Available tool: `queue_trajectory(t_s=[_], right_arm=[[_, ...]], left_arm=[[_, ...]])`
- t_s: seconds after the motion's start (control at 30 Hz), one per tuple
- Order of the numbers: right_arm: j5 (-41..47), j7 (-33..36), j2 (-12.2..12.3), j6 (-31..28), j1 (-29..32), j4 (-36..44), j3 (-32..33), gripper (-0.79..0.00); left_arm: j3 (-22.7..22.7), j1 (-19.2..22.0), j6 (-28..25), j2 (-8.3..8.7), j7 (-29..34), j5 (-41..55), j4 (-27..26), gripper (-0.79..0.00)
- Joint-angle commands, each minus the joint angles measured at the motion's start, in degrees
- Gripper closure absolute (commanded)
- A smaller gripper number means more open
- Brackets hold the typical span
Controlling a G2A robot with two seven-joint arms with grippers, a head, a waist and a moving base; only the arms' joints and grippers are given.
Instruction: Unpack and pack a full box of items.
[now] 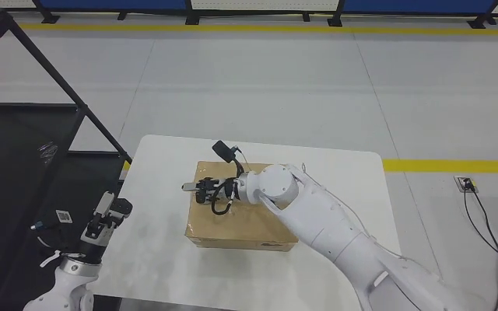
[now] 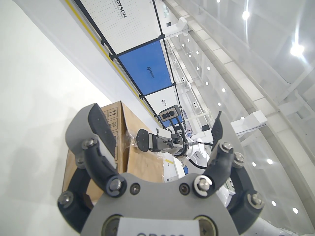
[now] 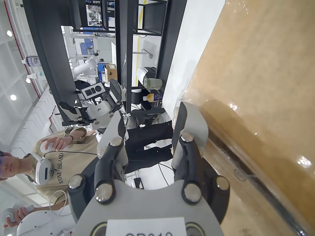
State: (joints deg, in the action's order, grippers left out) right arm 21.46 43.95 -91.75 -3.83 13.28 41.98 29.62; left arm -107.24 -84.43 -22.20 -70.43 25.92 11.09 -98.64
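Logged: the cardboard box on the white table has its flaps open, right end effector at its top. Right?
Not quite: the cardboard box on the white table is closed, flaps flat, as the top view shows. The right end effector is at its top.

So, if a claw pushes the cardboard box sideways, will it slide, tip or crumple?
It would probably slide, not tip: the cardboard box is low and wide, flat on the smooth white table. It likely stays stiff, since its flaps are shut under clear tape. That glossy tape may be slippery for the right claw at its top edge.
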Motion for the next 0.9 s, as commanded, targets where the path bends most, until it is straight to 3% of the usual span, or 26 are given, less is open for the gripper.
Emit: queue_trajectory(t_s=[0.0,0.2,0.27,0.33,0.6,0.87], right_arm=[[-0.5,0.4,-0.2,0.0,-0.2,-0.5,0.2,-0.449],[-3.6,1.8,-0.4,2.3,-0.3,-1.3,0.3,-0.265],[-4.5,2.3,-0.4,3.4,-0.3,-1.4,0.6,-0.308],[-5.6,2.3,-0.2,4.0,-0.3,-1.4,1.0,-0.274],[-9.7,3.6,1.8,6.2,1.1,0.4,3.8,0.0],[-14.6,4.8,4.9,9.8,4.5,6.4,7.9,0.0]], left_arm=[[0.2,0.2,0.0,0.05,0.0,0.0,0.1,-0.785],[1.2,1.2,0.4,0.21,0.3,-0.4,0.1,-0.785],[1.5,1.4,0.5,0.27,0.4,-0.5,0.1,-0.785],[1.7,1.6,0.5,0.32,0.5,-0.5,0.3,-0.785],[2.2,2.1,0.4,0.54,0.6,-0.5,0.9,-0.785],[2.8,2.9,0.6,0.8,1.3,-0.4,1.1,-0.785]])
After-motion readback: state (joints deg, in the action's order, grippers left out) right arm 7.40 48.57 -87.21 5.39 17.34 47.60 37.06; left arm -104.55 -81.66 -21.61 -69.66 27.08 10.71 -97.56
